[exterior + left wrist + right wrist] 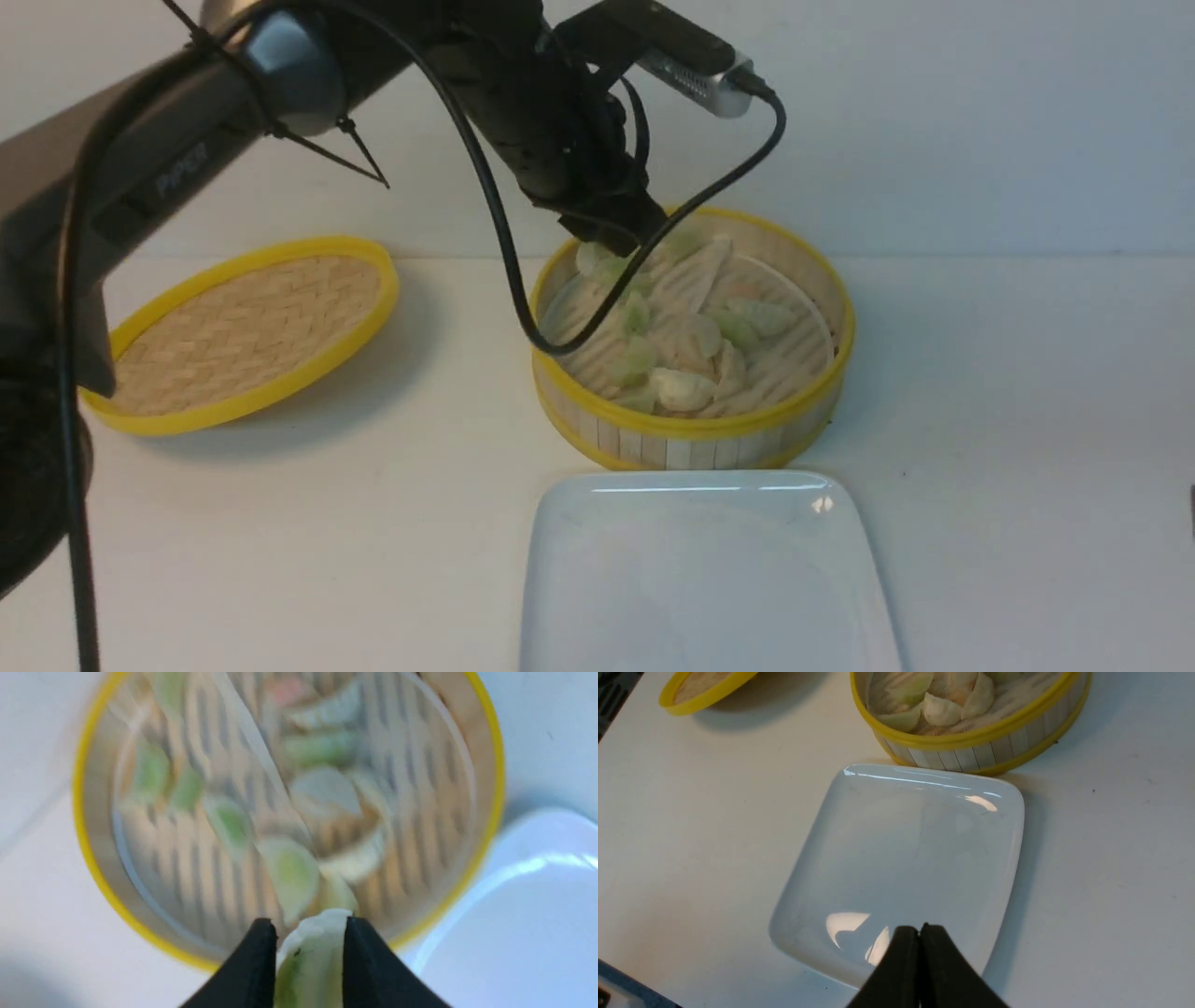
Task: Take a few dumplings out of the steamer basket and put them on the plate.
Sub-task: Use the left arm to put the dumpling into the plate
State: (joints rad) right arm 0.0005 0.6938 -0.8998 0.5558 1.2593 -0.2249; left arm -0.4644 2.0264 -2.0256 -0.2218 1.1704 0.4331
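The table [980,392] carries everything: the plate [709,579] nearest the robot, bare, and the basket [653,448] just behind it, almost touching its far edge. The lid [252,327] lies well apart to the left. The left gripper [308,926] hangs over the basket's far left side, its jaws narrowed onto one green-and-white dumpling [310,961], pinched across its body. The other dumplings [681,387] lie loose on the slatted floor.

The held one looks soft, so I would not squeeze it harder. It already clears the yellow rim, so carry it toward the plate, and lower it close to the glaze before opening. A cable [560,345] loops down at the basket's edge and could snag. The right gripper [920,931], jaws pressed together and empty, hovers over the plate's near edge, so aim for the far half.
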